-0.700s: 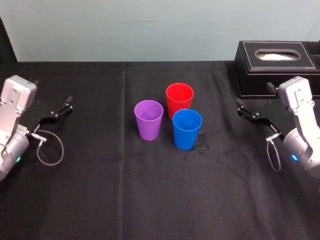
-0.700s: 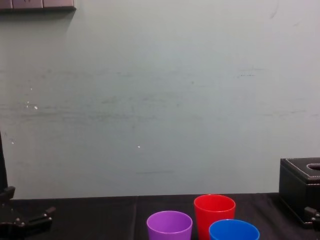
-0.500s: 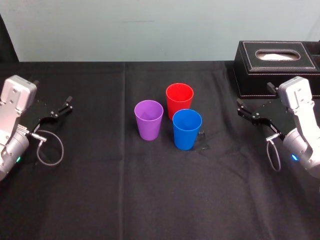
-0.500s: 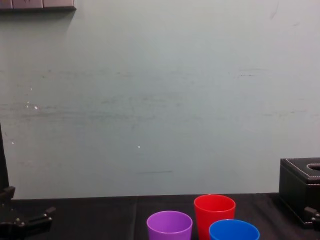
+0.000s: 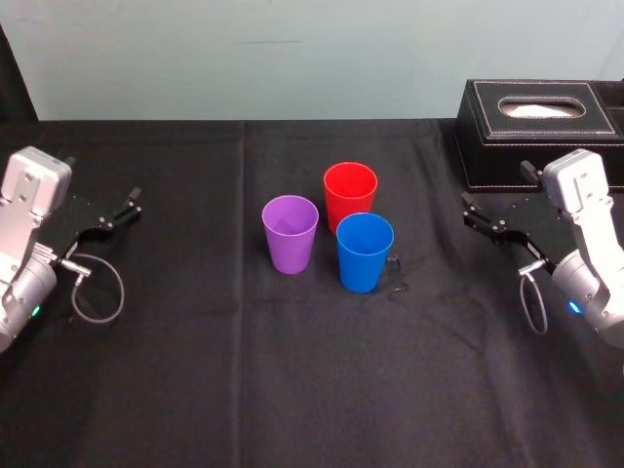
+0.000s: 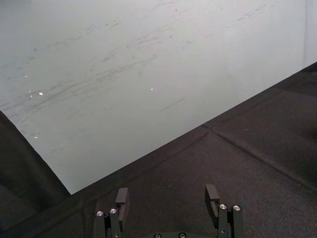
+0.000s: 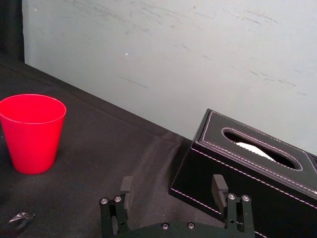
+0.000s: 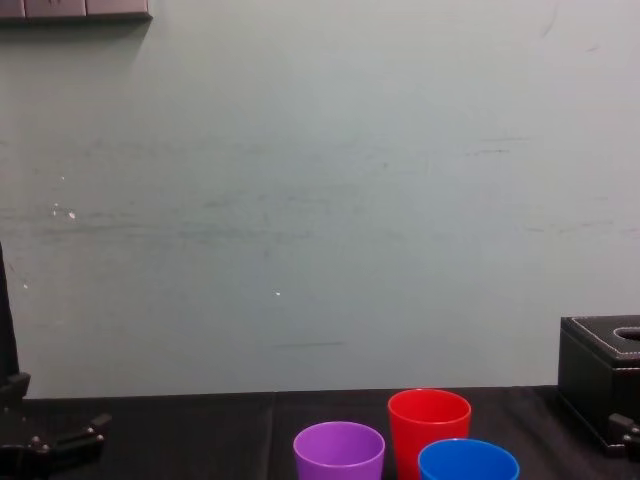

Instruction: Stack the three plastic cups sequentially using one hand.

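Observation:
Three plastic cups stand upright and apart in a tight cluster mid-table: the purple cup (image 5: 290,234) on the left, the red cup (image 5: 350,195) behind, the blue cup (image 5: 365,252) in front right. The chest view catches their tops: purple cup (image 8: 339,452), red cup (image 8: 429,428), blue cup (image 8: 468,461). My right gripper (image 5: 494,195) hovers open and empty well right of the cups, next to the black box. Its wrist view shows the open right gripper (image 7: 173,186) with the red cup (image 7: 32,131) off to the left. My left gripper (image 5: 102,180) rests open at the far left, seen empty as left gripper (image 6: 167,196).
A black tissue box with white stitching (image 5: 541,127) stands at the back right, just beyond the right gripper, and fills the tissue box (image 7: 247,168) side of the right wrist view. A small dark scrap (image 5: 395,275) lies beside the blue cup. A black cloth (image 5: 292,370) covers the table.

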Robot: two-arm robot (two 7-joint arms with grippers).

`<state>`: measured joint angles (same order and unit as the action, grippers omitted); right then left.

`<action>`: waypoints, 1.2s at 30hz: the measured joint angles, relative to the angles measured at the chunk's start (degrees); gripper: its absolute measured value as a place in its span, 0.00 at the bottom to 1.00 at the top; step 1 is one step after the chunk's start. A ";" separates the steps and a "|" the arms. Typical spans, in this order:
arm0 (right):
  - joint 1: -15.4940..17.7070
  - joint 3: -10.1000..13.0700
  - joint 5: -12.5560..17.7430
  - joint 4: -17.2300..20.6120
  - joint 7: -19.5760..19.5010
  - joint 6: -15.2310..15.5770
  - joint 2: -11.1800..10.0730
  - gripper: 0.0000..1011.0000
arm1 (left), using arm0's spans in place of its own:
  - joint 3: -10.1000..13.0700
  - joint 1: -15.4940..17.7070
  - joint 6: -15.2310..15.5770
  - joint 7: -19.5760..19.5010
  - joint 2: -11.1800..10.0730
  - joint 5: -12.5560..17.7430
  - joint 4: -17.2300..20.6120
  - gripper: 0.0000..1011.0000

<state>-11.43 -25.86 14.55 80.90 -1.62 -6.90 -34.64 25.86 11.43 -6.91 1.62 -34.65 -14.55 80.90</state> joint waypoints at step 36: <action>0.00 0.26 -0.34 0.14 -0.02 -0.24 0.11 0.99 | 0.01 0.00 0.00 0.00 0.00 0.00 0.00 0.99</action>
<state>-11.43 -25.60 14.20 81.04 -1.64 -7.14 -34.53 25.87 11.43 -6.91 1.62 -34.65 -14.55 80.90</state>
